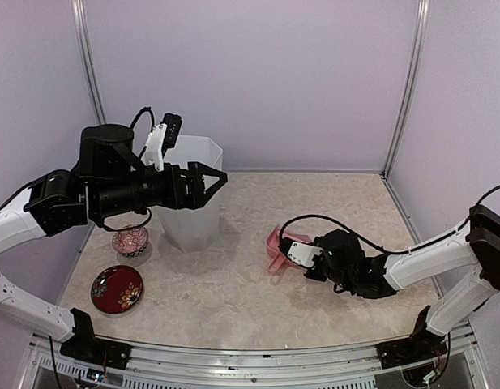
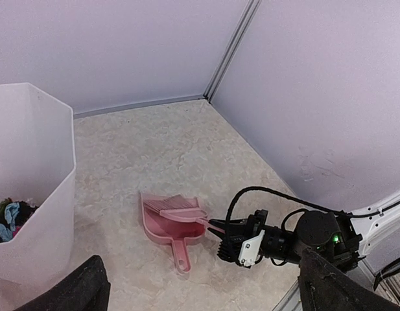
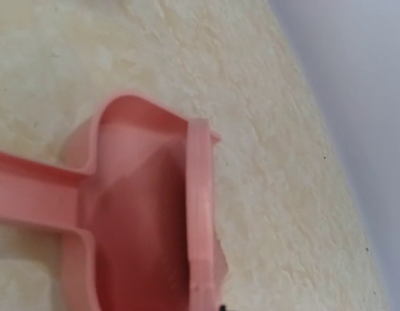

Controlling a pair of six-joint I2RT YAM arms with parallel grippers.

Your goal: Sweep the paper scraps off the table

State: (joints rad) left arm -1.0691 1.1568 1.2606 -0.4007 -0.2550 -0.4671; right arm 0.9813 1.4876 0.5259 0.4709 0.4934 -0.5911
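The left gripper [image 1: 213,188] has its jaws spread wide, holding nothing, up beside the white bin [image 1: 193,220]. The right gripper [image 2: 216,228] is at the pink brush [image 2: 176,207] handle, right of the bin; it squeezes the handle. The paper scraps [image 2: 8,217] lie inside the bin, so the table [image 1: 233,292] looks swept.

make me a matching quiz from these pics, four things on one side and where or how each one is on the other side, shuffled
Things
1. paper scraps
2. pink brush
3. dark red plate
4. left gripper

Places or states
A. resting on the pink dustpan
B. open, raised in the air
C. inside the white bin
D. flat on the table, near its left front corner

Pairs: 1-C, 2-A, 3-D, 4-B
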